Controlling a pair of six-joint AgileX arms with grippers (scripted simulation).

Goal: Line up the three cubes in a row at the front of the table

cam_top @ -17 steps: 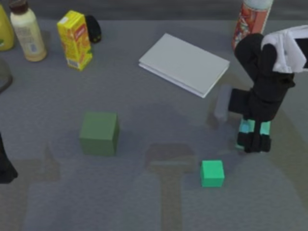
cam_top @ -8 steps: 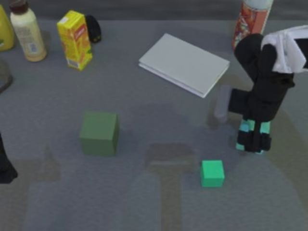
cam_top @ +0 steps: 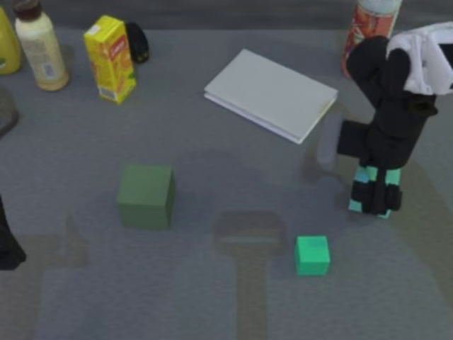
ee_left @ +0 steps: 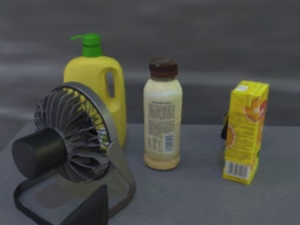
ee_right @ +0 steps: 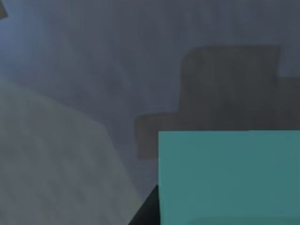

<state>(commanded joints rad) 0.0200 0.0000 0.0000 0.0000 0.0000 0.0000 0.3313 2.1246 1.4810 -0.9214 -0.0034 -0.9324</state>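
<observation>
My right gripper is shut on the light cyan cube, holding it just above the table at the right side. In the right wrist view that cube fills the lower right, with its shadow on the surface beyond. The small bright green cube rests at the front, left of and nearer than the held cube. Left of centre sits the large dark olive cube. My left gripper stays parked at the table's left edge.
A pale grey book lies at the back, right of centre. Along the back left stand a yellow juice carton, a cream bottle, a yellow jug and a small fan. A red-labelled bottle stands back right.
My right gripper has risen a little with the cyan cube in it and drifted slightly toward the back. The green and olive cubes have not moved.
</observation>
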